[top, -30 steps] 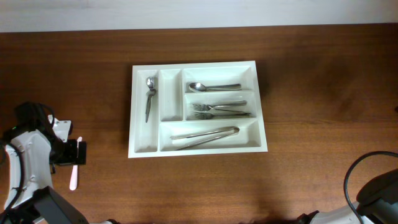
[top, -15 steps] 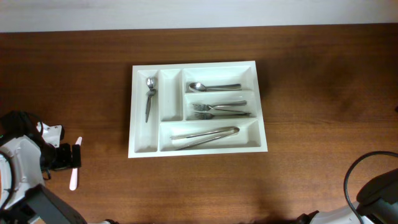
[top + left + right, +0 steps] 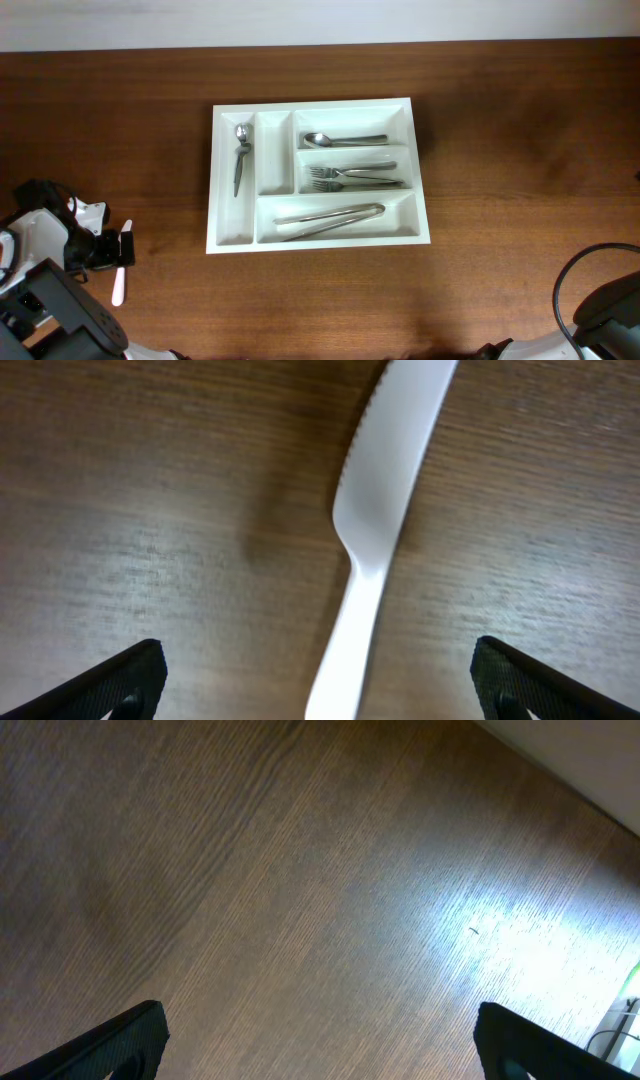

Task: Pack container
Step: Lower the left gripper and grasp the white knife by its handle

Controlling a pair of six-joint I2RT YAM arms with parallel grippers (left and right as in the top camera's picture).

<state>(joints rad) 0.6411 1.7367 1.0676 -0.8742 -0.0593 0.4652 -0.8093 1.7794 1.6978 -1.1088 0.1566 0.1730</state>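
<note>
The container (image 3: 232, 105), a white cutlery tray, sits in the middle of the table and holds metal cutlery. A small spoon (image 3: 241, 158) lies in its left narrow slot. The long slots hold a spoon (image 3: 345, 140), forks (image 3: 355, 176) and tongs (image 3: 330, 218). A white plastic knife (image 3: 385, 480) lies flat on the wood left of the tray. My left gripper (image 3: 320, 690) hangs open over the knife (image 3: 118, 288), a finger on each side and neither touching it. My right gripper (image 3: 325, 1050) is open above bare wood.
The brown wooden table (image 3: 520, 150) runs to a pale wall at the back. My right arm (image 3: 610, 310) and its black cable sit at the near right corner. The table's pale edge (image 3: 590, 760) shows at the upper right of the right wrist view.
My left gripper shifted left away from the knife, then slightly back right over it. The knife, the tray and the right arm have not moved.
</note>
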